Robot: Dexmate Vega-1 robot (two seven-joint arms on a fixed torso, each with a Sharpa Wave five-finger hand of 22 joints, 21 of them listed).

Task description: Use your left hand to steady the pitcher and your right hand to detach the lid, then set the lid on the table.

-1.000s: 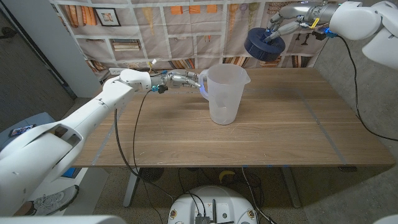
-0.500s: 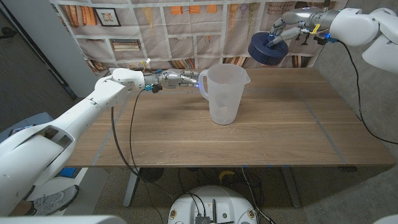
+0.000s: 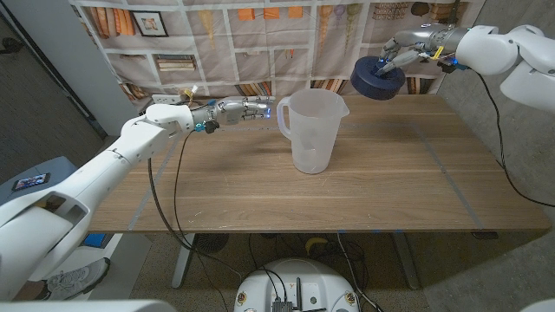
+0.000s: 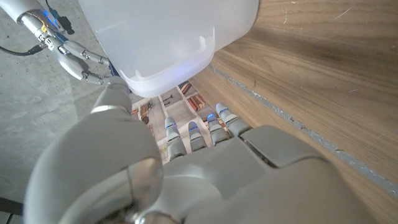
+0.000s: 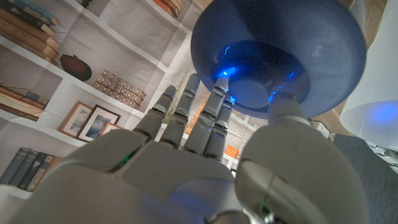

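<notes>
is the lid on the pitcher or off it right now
Off. The right hand holds the blue lid in the air, apart from the pitcher, whose mouth is open.

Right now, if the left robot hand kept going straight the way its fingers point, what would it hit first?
Most likely the pitcher. The left robot hand points along the table toward its handle side, fingertips just short of it. The left wrist view shows the pitcher directly ahead, though exact depth is unclear.

Upright lidless pitcher (image 3: 312, 130); blue lid (image 3: 377, 76) aloft
</notes>
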